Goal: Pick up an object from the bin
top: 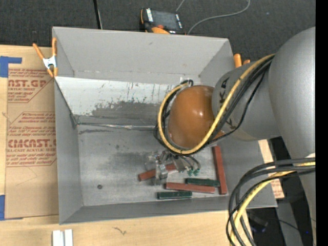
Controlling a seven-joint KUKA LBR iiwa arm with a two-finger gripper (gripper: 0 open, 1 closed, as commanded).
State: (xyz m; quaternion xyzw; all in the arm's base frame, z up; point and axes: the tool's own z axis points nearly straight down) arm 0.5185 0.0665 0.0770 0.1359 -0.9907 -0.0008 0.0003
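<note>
**Grey bin floor, gripper low among coloured sticks**

Grey scuffed metal was seen as the floor of the bin (105,155), with sloped walls rising on the far and left sides. Most of the floor on the left was bare. A small group of loose things was gathered in the near right part.

The arm (289,94) was seen reaching in from the right. Its orange cover (189,116) was ringed by yellow and black cables (224,114). The gripper (165,166) was positioned below that cover, down at the floor, at the left end of the group.

A short red-brown stick (147,176) was found just beside the gripper, on its near left side, and appeared to touch it. Whether this stick was pinched could not be told, and the gripper's spread could not be made out either.

A long red-brown stick (190,187) was laid flat to the near right of the gripper. A dark green stick (174,195) was seen just nearer than it. A second green stick (201,182) was placed just beyond the long one. A red-brown strip (220,169) was set along the right wall, running from near to far.
</note>
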